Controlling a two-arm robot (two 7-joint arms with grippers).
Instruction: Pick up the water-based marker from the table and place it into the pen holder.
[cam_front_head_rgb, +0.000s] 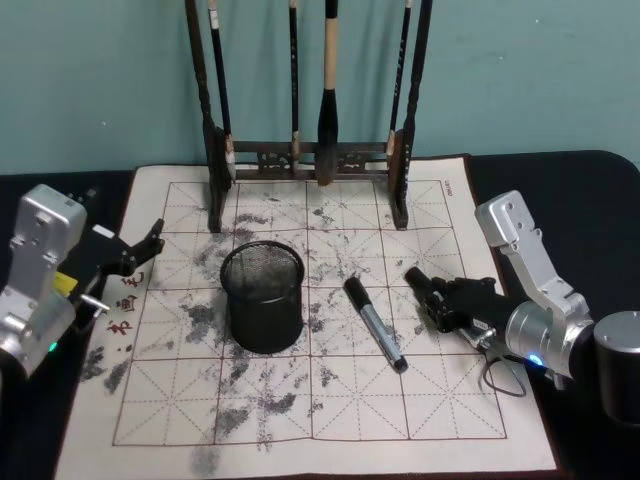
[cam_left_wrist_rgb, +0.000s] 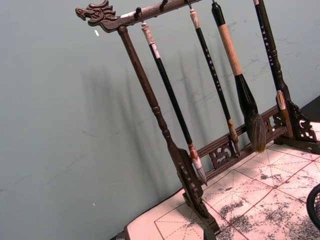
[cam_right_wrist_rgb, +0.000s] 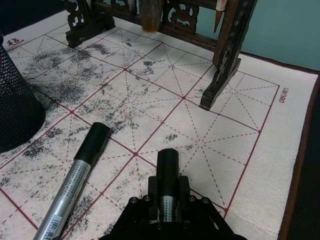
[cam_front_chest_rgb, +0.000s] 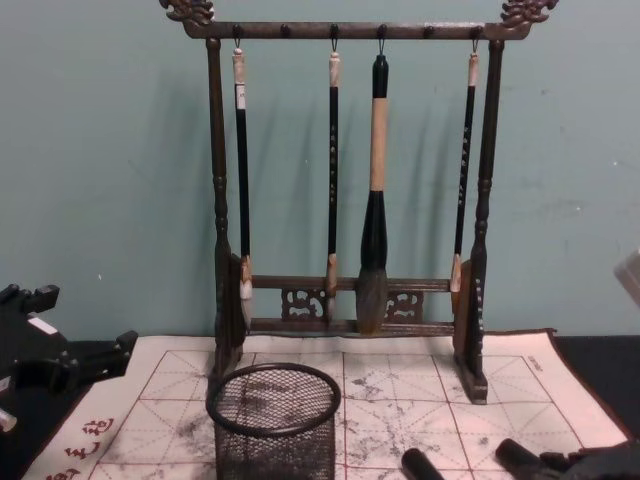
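Ink blotches are scattered over a cream felt mat with a red grid, which is laid on the black tabletop. Left of the mat's middle, the black wire-mesh cylindrical pen holder is stood upright. To its right and apart from it, a black-capped, silver-barrelled water-based marker is laid flat on the mat, with its cap turned toward the back.

A second marker of the same look is pinched in the right claw — its black cap is seen jutting out past the fingers, beside the lying marker and apart from it. Whether this held marker touches the mat cannot be told. The right claw is held low over the right part of the mat.

The left claw is held at the mat's left edge, by the red printed characters, with its fingers spread and nothing gripped.

At the back of the mat a tall dark wooden brush rack with carved ends is stood, and four calligraphy brushes are hung from its top bar — the thickest is third from the left.
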